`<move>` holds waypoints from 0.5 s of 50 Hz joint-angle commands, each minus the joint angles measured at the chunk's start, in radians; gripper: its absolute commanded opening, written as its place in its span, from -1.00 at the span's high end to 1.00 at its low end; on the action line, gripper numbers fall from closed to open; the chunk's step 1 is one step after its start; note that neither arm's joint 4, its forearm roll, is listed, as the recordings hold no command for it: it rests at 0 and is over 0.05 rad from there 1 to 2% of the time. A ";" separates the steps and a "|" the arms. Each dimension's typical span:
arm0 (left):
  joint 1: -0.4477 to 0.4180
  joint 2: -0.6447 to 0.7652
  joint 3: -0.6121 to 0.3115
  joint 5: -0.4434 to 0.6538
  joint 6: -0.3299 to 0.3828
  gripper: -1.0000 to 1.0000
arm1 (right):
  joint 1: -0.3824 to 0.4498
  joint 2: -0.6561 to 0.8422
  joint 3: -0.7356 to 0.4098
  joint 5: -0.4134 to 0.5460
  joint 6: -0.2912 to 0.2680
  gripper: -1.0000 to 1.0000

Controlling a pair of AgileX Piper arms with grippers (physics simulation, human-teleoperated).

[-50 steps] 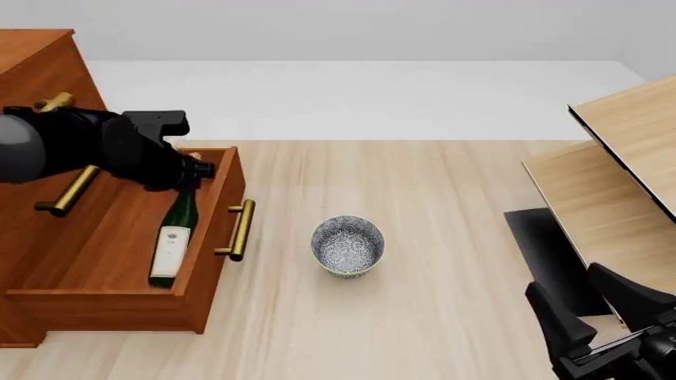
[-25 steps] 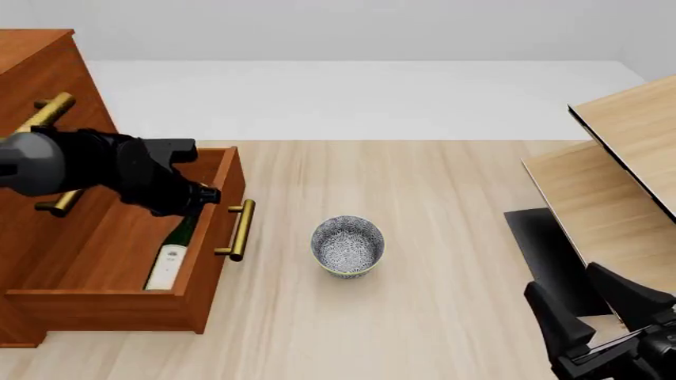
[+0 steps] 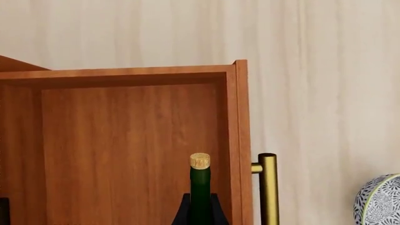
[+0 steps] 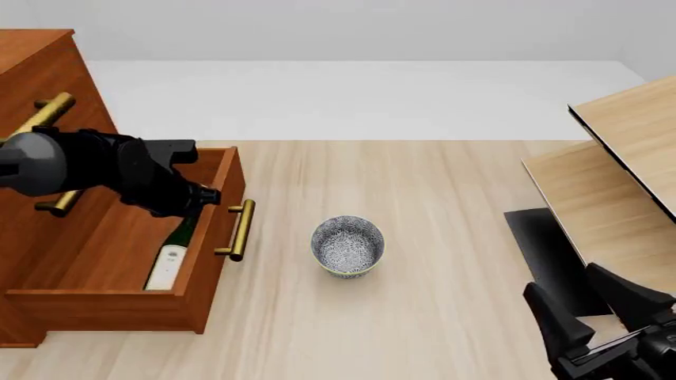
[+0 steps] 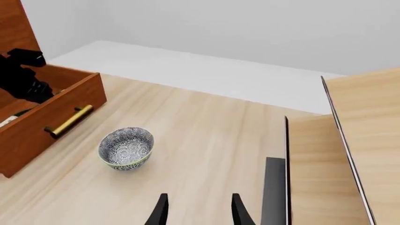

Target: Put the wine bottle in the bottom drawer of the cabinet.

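The wine bottle [image 4: 172, 255] lies inside the bottom drawer [image 4: 201, 301], which is pulled out from the cabinet [image 4: 37, 71]. The bottle lies lengthwise along the drawer's right-hand wall, just behind the brass handle [image 4: 240, 229] on the drawer front, its white label toward the near end of the drawer and its neck running up toward the far end.

The left gripper [image 4: 195, 195] sits over the neck end of the bottle, at the far part of the drawer beside the front panel. In the left wrist view the dark-green neck [image 3: 200, 197] with its tan cap [image 3: 200, 161] stands out straight ahead between two dark finger bases, the drawer floor beyond it and the handle just to one side. Whether the fingers pinch the neck or stand slightly off it cannot be told from these views.

A patterned bowl [image 4: 347, 246] stands on the pale tabletop [image 4: 423, 198], near the drawer's handle side but apart from it.

The right gripper [image 5: 198, 211] hovers well away from the drawer, beside the light-wood furniture [image 4: 623, 158], its two fingers spread and holding nothing.
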 commanded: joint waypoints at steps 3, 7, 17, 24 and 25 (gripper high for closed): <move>0.011 -0.002 -0.005 0.021 -0.012 1.00 | 0.002 0.002 0.000 -0.003 0.000 -1.00; 0.012 -0.004 -0.008 0.022 -0.008 -1.00 | 0.003 0.008 0.000 -0.008 0.000 -1.00; 0.020 -0.015 -0.022 0.038 0.004 -1.00 | 0.005 0.012 0.000 -0.011 0.000 -1.00; 0.036 -0.026 -0.039 0.055 0.012 -1.00 | 0.008 0.015 0.000 -0.012 0.000 -1.00; 0.039 -0.029 -0.042 0.059 0.016 -1.00 | 0.008 0.018 0.000 -0.015 0.001 -1.00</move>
